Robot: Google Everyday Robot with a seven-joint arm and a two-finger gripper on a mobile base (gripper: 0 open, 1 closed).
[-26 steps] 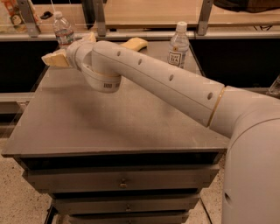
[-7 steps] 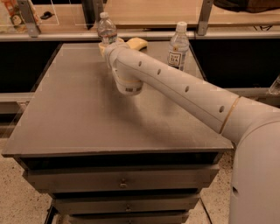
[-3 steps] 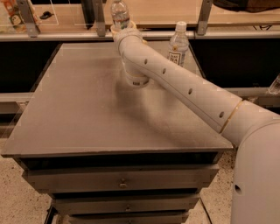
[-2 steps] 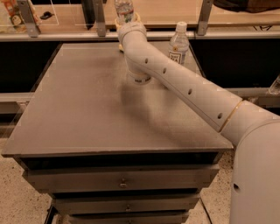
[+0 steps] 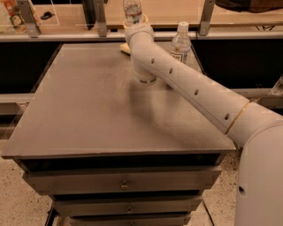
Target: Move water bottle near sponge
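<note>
Jaws: clamped around the water bottle (image 5: pixel 131 9)
Gripper (image 5: pixel 135 22): raised over the table's (image 5: pixel 79 110) far edge
Water bottle: upright, lifted, just above the sponge (image 5: pixel 124 47)
Sponge: on the tabletop, partly hidden by the arm (image 5: pixel 185 84)
Labelled bottle (image 5: pixel 180 42): standing nearby

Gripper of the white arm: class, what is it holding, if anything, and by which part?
The gripper holds the small clear ribbed plastic water bottle around its lower body, lifted off the grey table.
</note>
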